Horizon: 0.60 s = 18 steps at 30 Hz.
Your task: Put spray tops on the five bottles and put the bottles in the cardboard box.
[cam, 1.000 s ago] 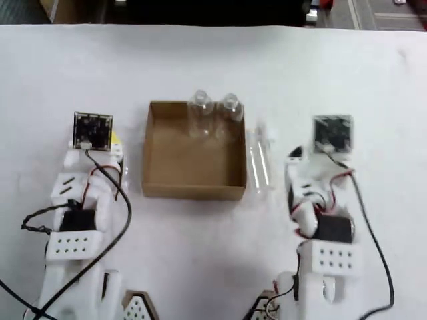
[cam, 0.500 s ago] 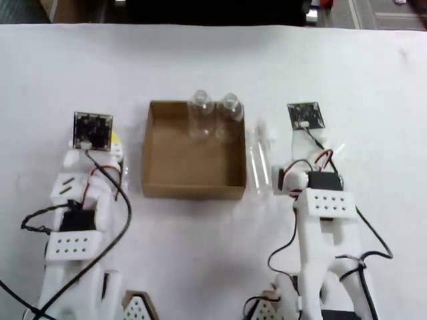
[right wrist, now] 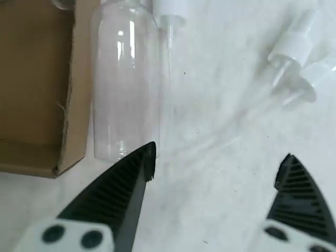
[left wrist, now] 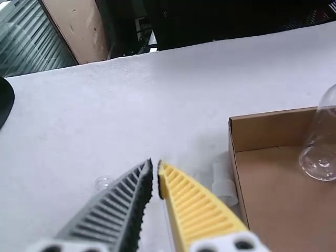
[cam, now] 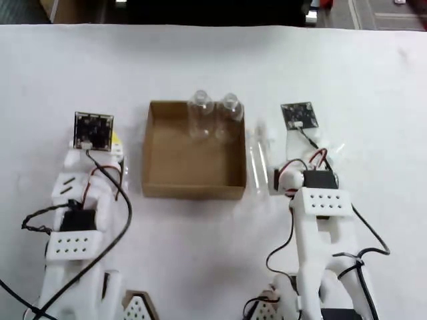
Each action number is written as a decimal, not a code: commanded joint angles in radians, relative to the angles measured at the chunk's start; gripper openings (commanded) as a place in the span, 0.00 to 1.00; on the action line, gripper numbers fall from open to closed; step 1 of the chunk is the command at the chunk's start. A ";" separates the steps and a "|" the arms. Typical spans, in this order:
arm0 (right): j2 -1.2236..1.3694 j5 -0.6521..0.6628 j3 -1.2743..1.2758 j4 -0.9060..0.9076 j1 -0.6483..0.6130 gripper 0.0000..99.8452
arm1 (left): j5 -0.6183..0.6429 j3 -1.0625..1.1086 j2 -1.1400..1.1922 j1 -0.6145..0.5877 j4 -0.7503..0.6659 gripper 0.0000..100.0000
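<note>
High view: the lying bottle [cam: 259, 167] rests on the bench [cam: 200, 60] just beside the cardboard box [cam: 192, 192]; two upright bottles [cam: 200, 115] stand inside at its far wall.
Left wrist view: the left hand [left wrist: 155, 167] is pinched closed and empty.
Right wrist view: the right hand [right wrist: 219, 155] gapes wide and empty. It should probably centre over the clear, slippery-looking lying bottle [right wrist: 126, 84], which sits under one finger; spray tops [right wrist: 294, 50] lie near.
</note>
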 commanded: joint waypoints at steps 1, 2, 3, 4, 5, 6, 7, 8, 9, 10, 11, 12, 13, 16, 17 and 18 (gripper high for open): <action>0.002 0.002 -0.054 -0.031 -0.041 0.33 | 0.002 -0.005 -0.030 0.010 -0.031 0.03; 0.002 0.002 -0.054 -0.031 -0.047 0.33 | 0.002 -0.005 -0.030 0.010 -0.031 0.03; 0.002 0.002 -0.054 -0.031 -0.050 0.33 | 0.002 -0.005 -0.030 0.010 -0.031 0.03; 0.002 0.002 -0.054 -0.031 -0.050 0.33 | 0.002 -0.005 -0.030 0.010 -0.029 0.03; 0.002 0.002 -0.054 -0.033 -0.050 0.33 | 0.002 -0.005 -0.030 0.010 -0.029 0.03; 0.002 0.002 -0.054 -0.039 -0.048 0.33 | 0.002 -0.005 -0.030 0.010 -0.029 0.03; 0.002 0.002 -0.054 -0.048 -0.047 0.33 | 0.002 -0.005 -0.030 0.010 -0.029 0.03; 0.002 0.002 -0.054 -0.053 -0.048 0.33 | 0.002 -0.005 -0.030 0.010 -0.029 0.03; 0.002 0.002 -0.058 -0.053 -0.054 0.33 | 0.002 -0.005 -0.030 0.010 -0.029 0.03; 0.002 0.000 -0.072 -0.047 -0.064 0.33 | 0.002 -0.005 -0.030 0.010 -0.029 0.03; 0.002 0.000 -0.091 -0.042 -0.081 0.33 | 0.002 -0.005 -0.030 0.010 -0.028 0.03; 0.002 0.000 -0.117 -0.027 -0.091 0.33 | 0.002 -0.005 -0.030 0.010 -0.028 0.03; 0.005 0.000 -0.146 -0.013 -0.104 0.33 | 0.002 -0.005 -0.031 0.010 -0.026 0.03; 0.076 -0.044 -0.245 0.021 -0.124 0.33 | 0.002 -0.005 -0.031 0.010 -0.025 0.03; 0.120 -0.064 -0.281 0.042 -0.131 0.33 | 0.002 -0.005 -0.033 0.010 -0.025 0.03; 0.170 -0.078 -0.311 0.062 -0.139 0.33 | 0.002 -0.005 -0.033 0.010 -0.025 0.03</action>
